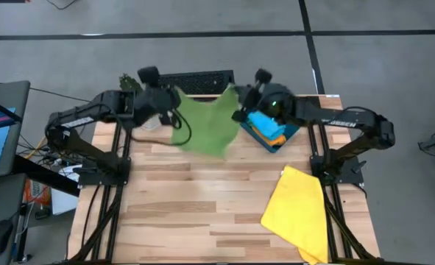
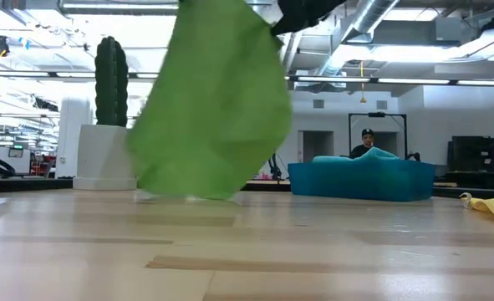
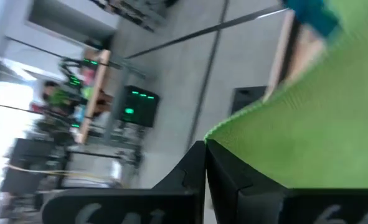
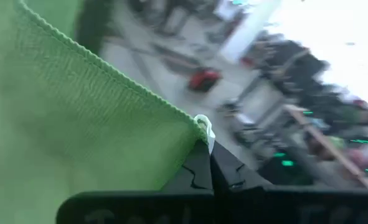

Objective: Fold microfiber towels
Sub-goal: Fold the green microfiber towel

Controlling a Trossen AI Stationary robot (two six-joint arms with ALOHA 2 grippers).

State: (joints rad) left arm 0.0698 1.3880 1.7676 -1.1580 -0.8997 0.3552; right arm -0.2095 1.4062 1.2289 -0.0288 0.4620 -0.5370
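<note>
Green microfiber towel hangs in the air over the far side of the wooden bench, stretched between both arms. The left gripper pinches one top corner with fingers pressed together; the right gripper pinches the other. A yellow towel lies near the right edge.

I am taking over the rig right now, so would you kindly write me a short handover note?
Left gripper: shut on one top corner of the green microfiber towel.
Right gripper: shut on the other corner; the towel hangs between them, its lower edge at the wooden table.
Dark teal plastic bin: holds light blue and orange towels.
Bright yellow towel: flat near the table's right edge.
Done: no folded towel in view. Left: fold them all.
</note>
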